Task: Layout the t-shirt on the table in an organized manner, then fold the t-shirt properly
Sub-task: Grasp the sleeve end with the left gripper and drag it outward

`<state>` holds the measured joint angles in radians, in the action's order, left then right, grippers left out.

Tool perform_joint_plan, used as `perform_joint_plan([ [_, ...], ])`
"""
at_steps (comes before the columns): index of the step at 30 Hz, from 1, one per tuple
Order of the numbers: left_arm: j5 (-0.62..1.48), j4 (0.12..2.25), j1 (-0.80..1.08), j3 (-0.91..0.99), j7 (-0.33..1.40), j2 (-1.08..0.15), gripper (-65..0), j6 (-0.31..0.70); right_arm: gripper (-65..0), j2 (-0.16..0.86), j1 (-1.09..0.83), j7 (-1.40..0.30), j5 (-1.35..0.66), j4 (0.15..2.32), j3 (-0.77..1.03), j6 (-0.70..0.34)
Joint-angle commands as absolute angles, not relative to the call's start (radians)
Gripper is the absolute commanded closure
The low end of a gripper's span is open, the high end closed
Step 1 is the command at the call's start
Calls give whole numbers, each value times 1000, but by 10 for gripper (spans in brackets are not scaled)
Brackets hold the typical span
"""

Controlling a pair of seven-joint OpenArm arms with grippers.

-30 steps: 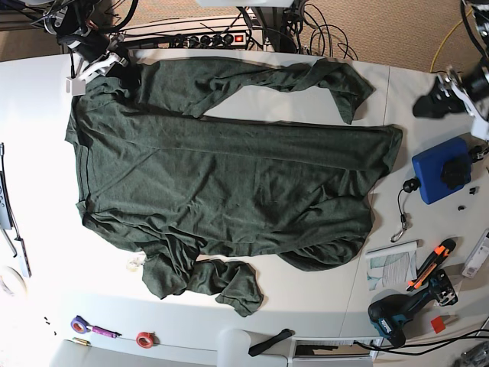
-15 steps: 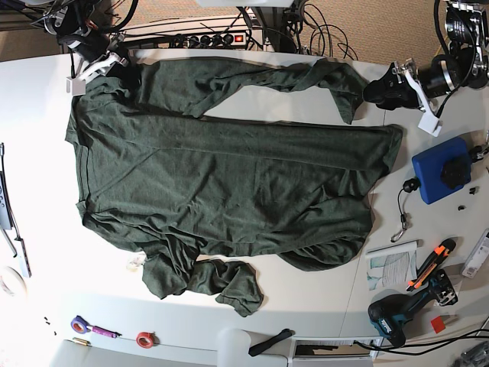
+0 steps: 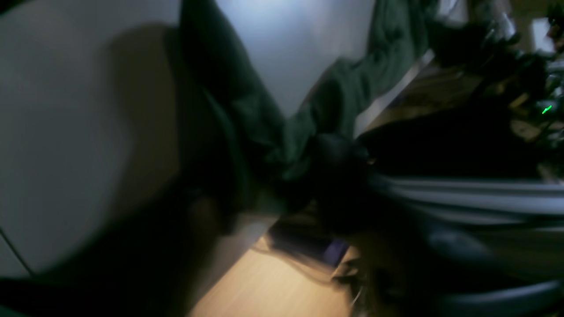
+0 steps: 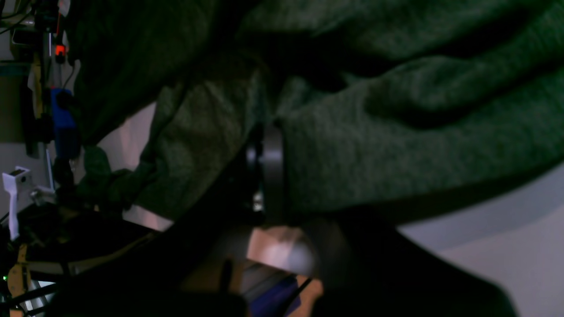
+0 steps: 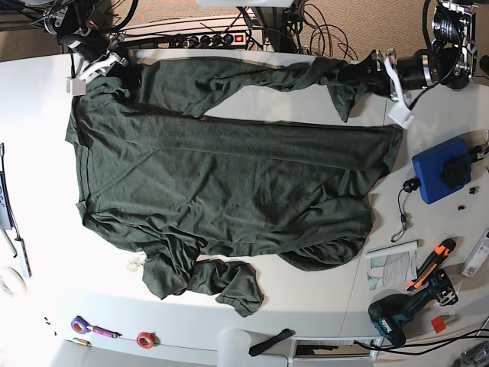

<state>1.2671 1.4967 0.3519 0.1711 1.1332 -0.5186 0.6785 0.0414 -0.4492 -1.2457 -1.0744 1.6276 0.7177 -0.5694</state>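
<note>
Dark green t-shirt [image 5: 229, 168] spread, sleeves bunched.

The left gripper [image 5: 359, 74] now sits at the far corner of the t-shirt [image 5: 229, 172], its dark fingers touching the fabric where the upper sleeve ends. A second ago it hovers well off to the side, above bare table [image 5: 428, 252] near the blue box [image 5: 442, 169]; half a second ago it is just short of the cloth. The arm behind it still reaches in from the table's side edge. The jaws are narrower than a moment before, though the blurred left wrist view does not show whether they grip the sleeve.
</note>
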Motion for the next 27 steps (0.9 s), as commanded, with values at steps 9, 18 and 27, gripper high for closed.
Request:
perform_joint_plan([
  [9,1404,1485,371,301,1275,-530,0,698,0,69,-466,-1344,-1043,1658,715,-614],
  [18,1484,1490,426,475,1396,-530,0,698,0,80,-484,-1396,-1074,1842,772,-616],
  [27,1484,1600,469,604,1396,-545,0,698,0,81,-555,-1396,-1111,2025,990,-636],
])
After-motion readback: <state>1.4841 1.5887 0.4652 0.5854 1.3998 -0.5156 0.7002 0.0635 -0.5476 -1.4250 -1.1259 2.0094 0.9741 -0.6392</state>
